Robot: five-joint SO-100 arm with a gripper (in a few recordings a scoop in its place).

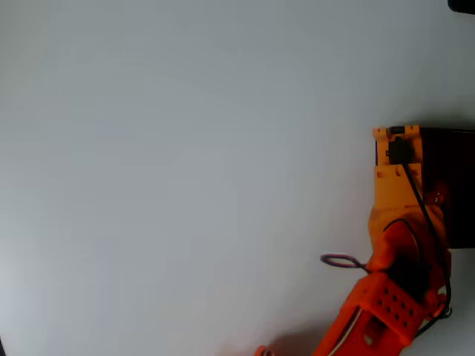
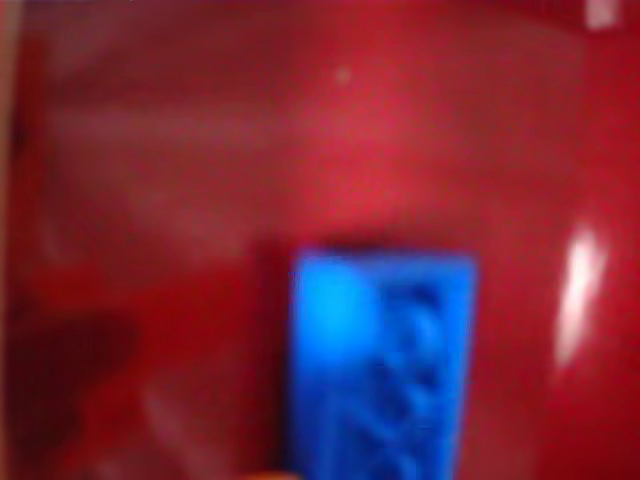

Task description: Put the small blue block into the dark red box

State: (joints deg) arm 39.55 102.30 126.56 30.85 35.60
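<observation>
The orange arm (image 1: 386, 297) entered the overhead view from the bottom right corner and reached up along the right edge. Its wrist section, carrying a small black module with a black cable trailing back down the arm, pointed toward the top of the picture. The gripper (image 1: 397, 144) sat at the arm's upper end; whether its jaws stood apart or closed could not be told.

arm (image 1: 397, 222): orange plastic | blk cable along top | perforated orange base seg
</observation>
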